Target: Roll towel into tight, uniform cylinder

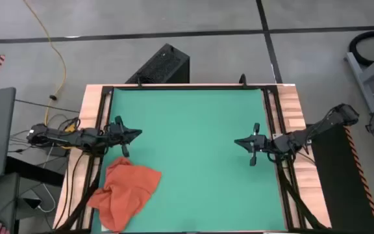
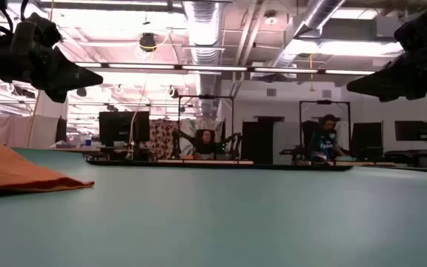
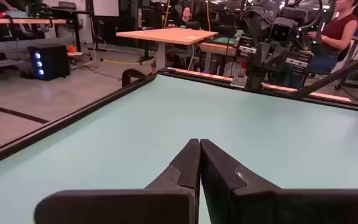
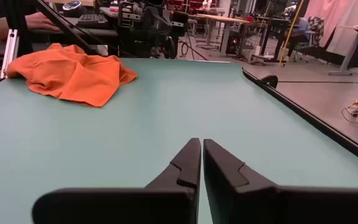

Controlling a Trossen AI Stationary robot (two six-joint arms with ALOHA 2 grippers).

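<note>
With the towel [image 1: 125, 192] lying crumpled at the worktop's [image 1: 193, 130] near-left corner, both hands — left hand [image 1: 135, 134], right hand [image 1: 237, 141] — are hovering pressed together, empty; rolling is awaiting spreading it flat.

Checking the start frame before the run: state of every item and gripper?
towel: crumpled in a loose heap at the mat's near-left corner, unrolled, not held.
left gripper: shut, empty, hovering above the mat beside the towel, not touching it.
right gripper: fingers together, empty, above the mat on its right side.
green mat: flat, bare except for the towel.
</note>
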